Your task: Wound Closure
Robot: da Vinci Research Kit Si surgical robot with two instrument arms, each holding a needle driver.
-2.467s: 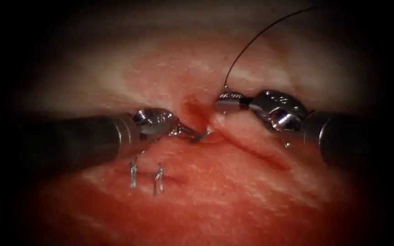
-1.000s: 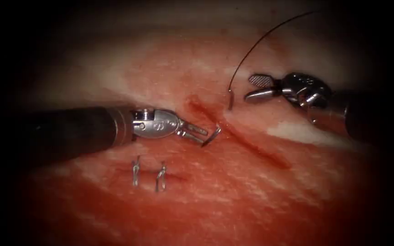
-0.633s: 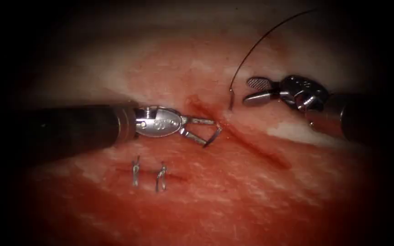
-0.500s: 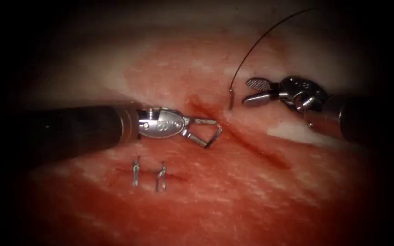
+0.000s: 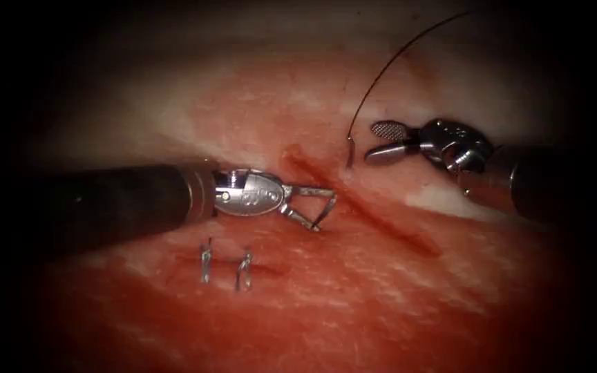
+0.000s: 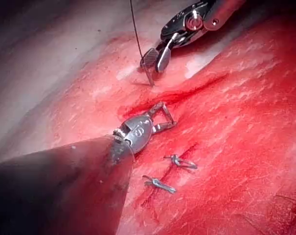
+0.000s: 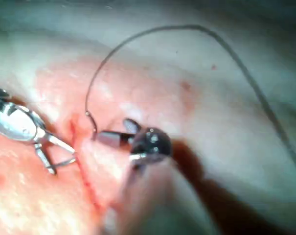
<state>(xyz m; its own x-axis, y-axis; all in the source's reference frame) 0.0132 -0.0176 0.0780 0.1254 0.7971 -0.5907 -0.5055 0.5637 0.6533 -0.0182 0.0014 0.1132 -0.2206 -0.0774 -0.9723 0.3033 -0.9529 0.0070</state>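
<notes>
From the left, my left arm's steel needle driver (image 5: 325, 205) has crept forward since a second ago; its jaws now stand apart around the emerging tip of the thin curved steel needle (image 5: 325, 209), not yet clamped, left of the dark red cut (image 5: 381, 220). The needle's tail (image 5: 349, 152) stands up right of the cut, trailing fine black thread (image 5: 388, 63). My right tool (image 5: 376, 141) hovers beside it, jaws apart and empty, above glistening, marbled pink tissue (image 5: 381, 304).

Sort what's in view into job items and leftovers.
In use: needle, through the tissue across the cut, tip left, tail right; thread; left end effector and right end effector, both open, empty.
Left from earlier: two stitches in the tissue, left of cut.
</notes>
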